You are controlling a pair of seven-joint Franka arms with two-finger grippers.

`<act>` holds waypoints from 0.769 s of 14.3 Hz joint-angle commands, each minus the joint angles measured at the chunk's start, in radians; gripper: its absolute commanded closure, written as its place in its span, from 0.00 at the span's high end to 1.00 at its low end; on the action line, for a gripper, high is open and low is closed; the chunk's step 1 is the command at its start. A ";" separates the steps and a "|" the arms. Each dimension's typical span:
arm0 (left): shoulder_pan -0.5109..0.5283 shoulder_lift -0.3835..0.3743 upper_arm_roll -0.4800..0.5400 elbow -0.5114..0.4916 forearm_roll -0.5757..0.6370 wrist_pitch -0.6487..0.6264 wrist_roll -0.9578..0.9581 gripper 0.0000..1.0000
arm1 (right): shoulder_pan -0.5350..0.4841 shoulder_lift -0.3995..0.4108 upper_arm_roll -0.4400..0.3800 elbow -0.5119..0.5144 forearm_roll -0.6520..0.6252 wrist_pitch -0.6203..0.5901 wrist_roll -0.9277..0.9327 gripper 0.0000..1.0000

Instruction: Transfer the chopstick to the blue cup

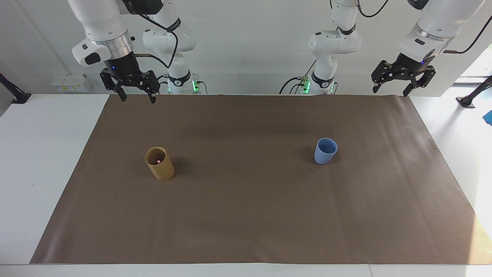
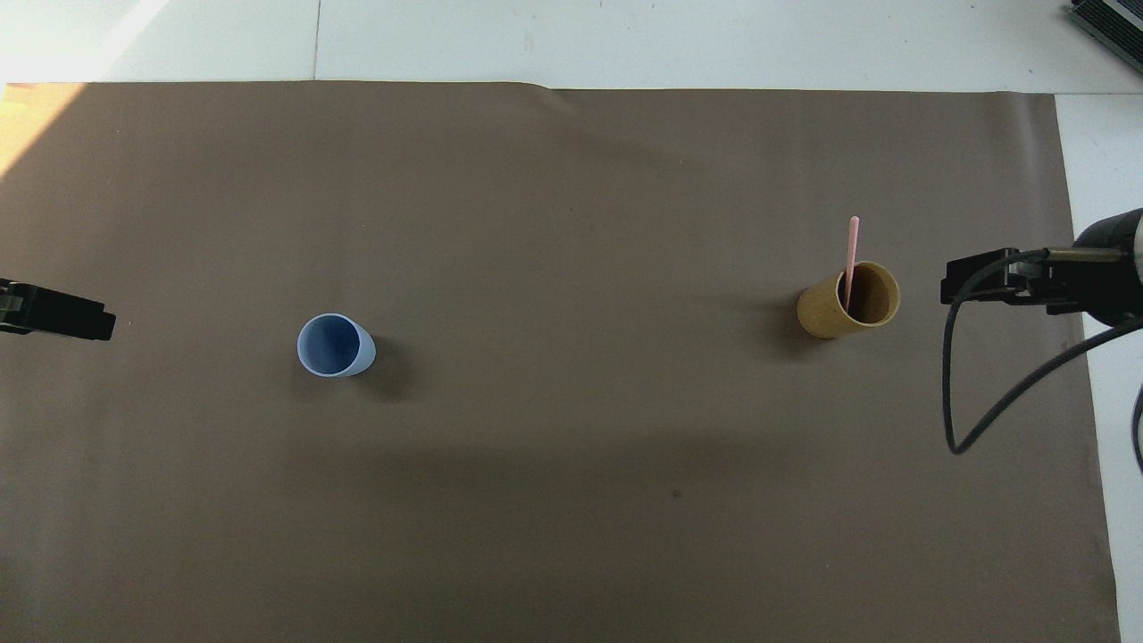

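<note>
Brown paper covers the white table where two Franka arms are seen waiting, the transfer not yet begun.

Right gripper and left gripper are held high over the paper's right and left ends, jaws spread wide, nothing gripped. The chopstick is seen standing in the tan cup toward the right arm's end; the blue cup, well apart toward the left arm's end, appears empty. Lift, carry and drop all remain; nothing is seen between the cups.

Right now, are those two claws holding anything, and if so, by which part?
Nothing is held. The left gripper and right gripper both hang open and empty. The chopstick stands in the wooden cup; the blue cup holds nothing.
</note>
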 commanded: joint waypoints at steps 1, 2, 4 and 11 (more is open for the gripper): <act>0.011 -0.035 -0.002 -0.047 -0.008 0.032 0.009 1.00 | -0.011 -0.032 0.008 -0.039 -0.002 0.010 -0.011 1.00; 0.011 -0.035 -0.002 -0.047 -0.015 0.034 0.009 1.00 | -0.013 -0.035 0.008 -0.041 -0.002 0.010 -0.013 1.00; 0.010 -0.036 -0.002 -0.053 -0.017 0.035 0.009 1.00 | -0.013 -0.035 0.008 -0.041 -0.002 0.008 -0.016 1.00; 0.010 -0.041 -0.001 -0.060 -0.018 0.035 0.008 1.00 | -0.013 -0.035 0.008 -0.042 -0.002 0.008 -0.019 1.00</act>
